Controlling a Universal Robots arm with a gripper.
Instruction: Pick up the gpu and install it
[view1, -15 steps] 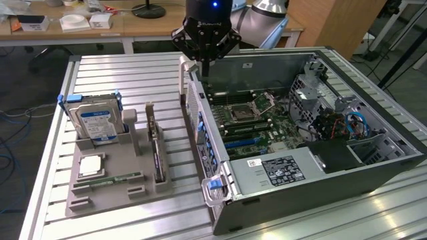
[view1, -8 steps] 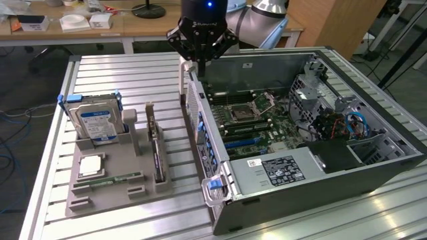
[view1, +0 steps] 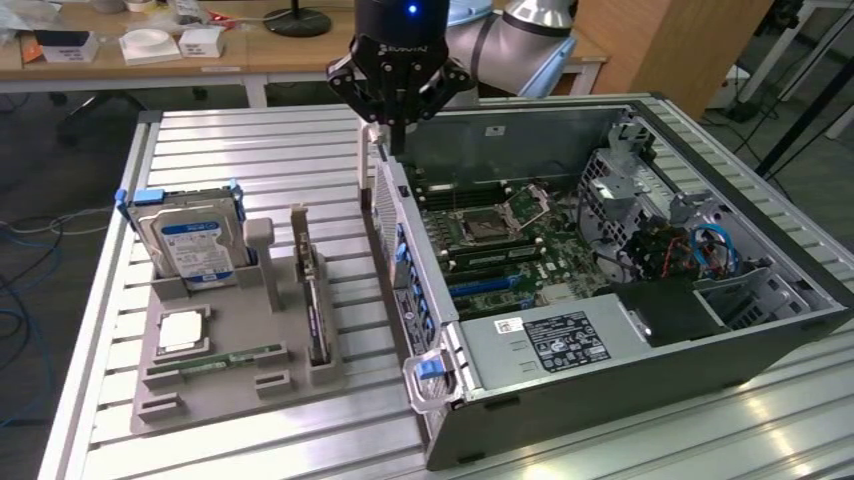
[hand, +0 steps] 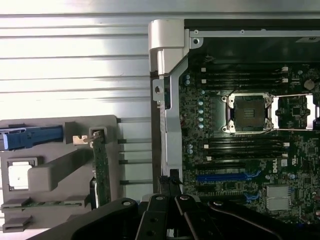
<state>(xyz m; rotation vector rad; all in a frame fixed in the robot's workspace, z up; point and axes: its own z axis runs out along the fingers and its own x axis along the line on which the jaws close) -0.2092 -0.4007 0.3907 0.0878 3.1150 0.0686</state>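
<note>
On the slatted metal table (view1: 240, 150), the gpu (view1: 310, 290) is standing on edge in the gray holder (view1: 227, 385), lower left. The gripper (view1: 395, 138), closed and empty, is hovering upper centre beside the case wall (view1: 390, 240); drifting sideways risks clipping it.

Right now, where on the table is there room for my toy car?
The biggest bare patch of table lies between the grey holder and the far edge, beside the computer case. Another bare strip runs along the near edge. The gap between holder and case is narrow. The holder is crowded with parts, and the gripper hangs over the case's wall.
</note>
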